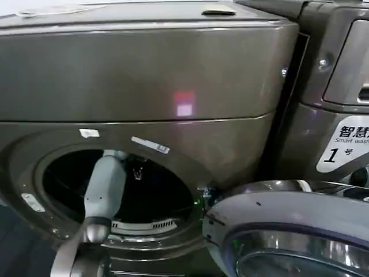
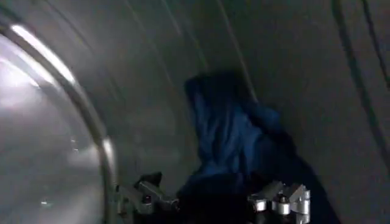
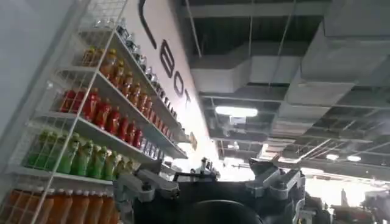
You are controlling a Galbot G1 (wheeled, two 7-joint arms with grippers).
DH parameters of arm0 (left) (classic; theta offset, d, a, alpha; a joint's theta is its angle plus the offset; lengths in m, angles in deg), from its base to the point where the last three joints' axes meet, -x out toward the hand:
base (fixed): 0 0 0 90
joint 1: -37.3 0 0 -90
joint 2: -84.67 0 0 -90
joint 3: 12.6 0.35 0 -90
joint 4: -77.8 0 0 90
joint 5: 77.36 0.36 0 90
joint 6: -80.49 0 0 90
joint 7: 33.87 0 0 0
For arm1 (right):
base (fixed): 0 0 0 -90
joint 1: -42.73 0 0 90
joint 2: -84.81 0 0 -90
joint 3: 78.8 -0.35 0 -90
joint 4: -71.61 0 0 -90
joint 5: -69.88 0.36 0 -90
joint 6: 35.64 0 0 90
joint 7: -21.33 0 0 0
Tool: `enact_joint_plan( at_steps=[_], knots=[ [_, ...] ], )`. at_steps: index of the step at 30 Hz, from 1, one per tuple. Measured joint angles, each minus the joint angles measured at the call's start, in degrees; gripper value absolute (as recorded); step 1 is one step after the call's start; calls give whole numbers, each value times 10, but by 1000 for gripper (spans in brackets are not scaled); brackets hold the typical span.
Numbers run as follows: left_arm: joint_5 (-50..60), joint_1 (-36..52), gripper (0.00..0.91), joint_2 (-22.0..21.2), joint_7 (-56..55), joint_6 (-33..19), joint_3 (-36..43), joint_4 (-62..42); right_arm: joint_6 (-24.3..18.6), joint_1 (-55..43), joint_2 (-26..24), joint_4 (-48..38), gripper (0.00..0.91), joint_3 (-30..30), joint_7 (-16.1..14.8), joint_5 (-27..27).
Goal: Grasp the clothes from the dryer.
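Left arm is reaching through the round mouth of the dryer (image 1: 144, 115), forearm angled up and inward from below the opening. Door (image 1: 288, 231) hangs swung open on the right side of the head view.

Left wrist view, inside the drum: the clothes (image 2: 234, 137), a small heap of dark blue fabric, slumps against the curved drum wall straight ahead of the left gripper (image 2: 213, 201). Jaws stand wide; one finger sits to each side of the heap's near hem, which spills down between them. We judge the cloth is within the span but not yet pinched. The heap's long axis runs away from the jaws, rising up the wall.

Right gripper (image 3: 210, 182) is parked well away from the machine, pointed up toward ceiling and shelves of bottles (image 3: 91, 122); its jaws also look spread, holding nothing.

Left arm is plainly the nearer one. Our guess: a short push forward, then close on the near fold.
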Motion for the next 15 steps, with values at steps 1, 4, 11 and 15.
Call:
enact_joint_plan(
  at_steps=[1,4,11,15],
  knots=[
    [-1,1,907,1,0,2,0,-6,0,1,0,0,907,-1,0,0],
    [-4,7,907,3,1,10,0,-23,0,1,0,0,907,-3,0,0],
    [-13,14,907,6,-2,21,-2,-72,0,2,0,2,907,-2,0,1],
    [-14,16,907,8,-5,28,-6,-94,0,2,0,2,907,-2,0,1]
  ],
)
